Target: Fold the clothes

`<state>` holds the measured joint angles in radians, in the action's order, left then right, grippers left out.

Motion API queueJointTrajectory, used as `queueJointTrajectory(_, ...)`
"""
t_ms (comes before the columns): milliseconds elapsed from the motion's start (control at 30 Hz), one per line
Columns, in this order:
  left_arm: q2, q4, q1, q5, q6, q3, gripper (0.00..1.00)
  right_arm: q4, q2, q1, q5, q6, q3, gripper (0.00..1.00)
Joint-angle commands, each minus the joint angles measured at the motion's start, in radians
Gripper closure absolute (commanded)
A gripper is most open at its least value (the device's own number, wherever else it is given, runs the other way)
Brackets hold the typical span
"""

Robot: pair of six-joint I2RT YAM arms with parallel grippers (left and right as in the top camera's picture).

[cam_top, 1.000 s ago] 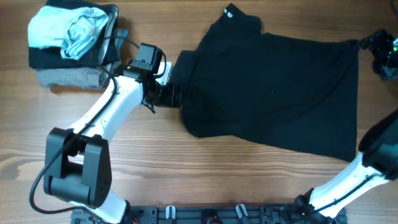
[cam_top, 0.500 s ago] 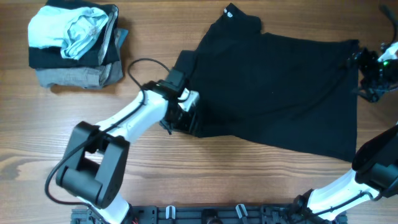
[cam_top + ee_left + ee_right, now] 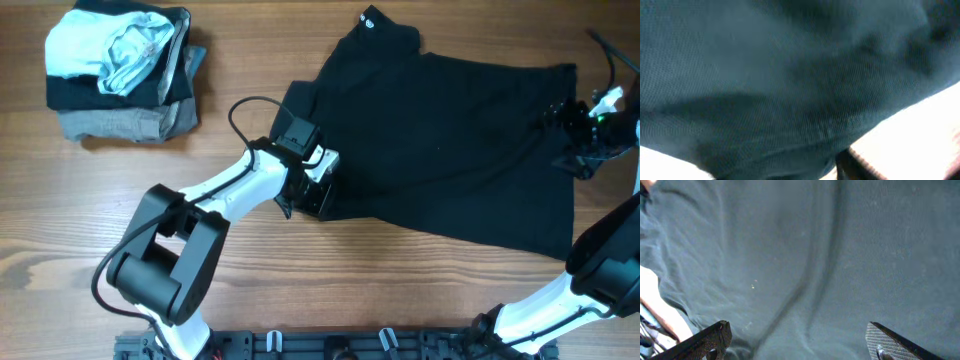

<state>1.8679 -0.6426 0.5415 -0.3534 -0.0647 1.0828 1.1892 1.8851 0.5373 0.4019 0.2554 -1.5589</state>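
A black shirt (image 3: pixel 450 140) lies spread flat across the middle and right of the table. My left gripper (image 3: pixel 318 190) is at the shirt's lower left edge, below the left sleeve, and is closing on the cloth. In the left wrist view the dark cloth (image 3: pixel 790 75) fills the frame, with only one fingertip (image 3: pixel 842 165) showing. My right gripper (image 3: pixel 565 122) hangs over the shirt's right edge. Its fingers (image 3: pixel 800 335) are wide open well above the cloth (image 3: pixel 830 245) and hold nothing.
A pile of folded clothes (image 3: pixel 118 70) sits at the far left: pale blue on top, black and grey below. Bare wooden table (image 3: pixel 300 280) runs along the front. The left arm's cable (image 3: pixel 240 110) loops beside the sleeve.
My left gripper has moved right and toward the front, from the sleeve's outer edge onto the shirt's lower left edge. My right gripper has moved left and down, over the shirt's right edge.
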Motion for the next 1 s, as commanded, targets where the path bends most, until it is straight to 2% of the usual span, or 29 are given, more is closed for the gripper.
queueJointTrajectory(0, 0.045, -0.026, 0.003, 0.050, 0.005, -0.016, 0.96, -0.004, 0.006, -0.002, -0.022, -0.017, 0.048, 0.09)
queueJointTrajectory(100, 0.043, -0.159, -0.015, 0.064, 0.005, 0.021, 0.96, -0.015, 0.006, -0.002, -0.033, -0.016, 0.088, 0.09)
queueJointTrajectory(300, 0.042, -0.524, -0.148, 0.199, 0.005, 0.159, 0.96, -0.053, 0.006, -0.002, -0.074, 0.006, 0.183, 0.09)
queueJointTrajectory(400, 0.042, -0.531, -0.221, 0.190, -0.003, 0.179, 0.96, -0.061, 0.006, -0.002, -0.073, 0.005, 0.217, 0.09)
queueJointTrajectory(533, 0.042, -0.505, -0.261, 0.134, -0.002, 0.179, 0.82, -0.047, 0.006, -0.006, -0.073, -0.031, 0.290, 0.10)
queueJointTrajectory(600, 0.042, -0.497, -0.262, 0.134, -0.002, 0.178, 0.79, -0.063, 0.006, -0.007, -0.082, -0.029, 0.362, 0.10)
queueJointTrajectory(667, 0.042, -0.485, -0.264, 0.134, -0.002, 0.178, 0.77, -0.163, 0.006, -0.007, -0.212, 0.060, 0.486, 0.11)
queueJointTrajectory(733, 0.042, -0.479, -0.264, 0.134, 0.002, 0.178, 0.75, -0.192, 0.006, -0.007, -0.246, 0.100, 0.514, 0.11)
queueJointTrajectory(800, 0.042, -0.472, -0.264, 0.134, 0.002, 0.178, 0.59, -0.207, 0.006, -0.007, -0.303, 0.149, 0.528, 0.11)
queueJointTrajectory(867, 0.042, -0.463, -0.264, 0.134, 0.002, 0.178, 0.53, -0.212, 0.006, -0.007, -0.392, 0.208, 0.528, 0.25)
queueJointTrajectory(933, 0.042, -0.456, -0.264, 0.134, 0.002, 0.178, 0.46, -0.231, 0.006, -0.004, -0.493, 0.297, 0.528, 0.65)
queueJointTrajectory(967, 0.042, -0.452, -0.264, 0.134, 0.002, 0.178, 0.44, -0.253, 0.006, 0.001, -0.526, 0.338, 0.528, 0.90)
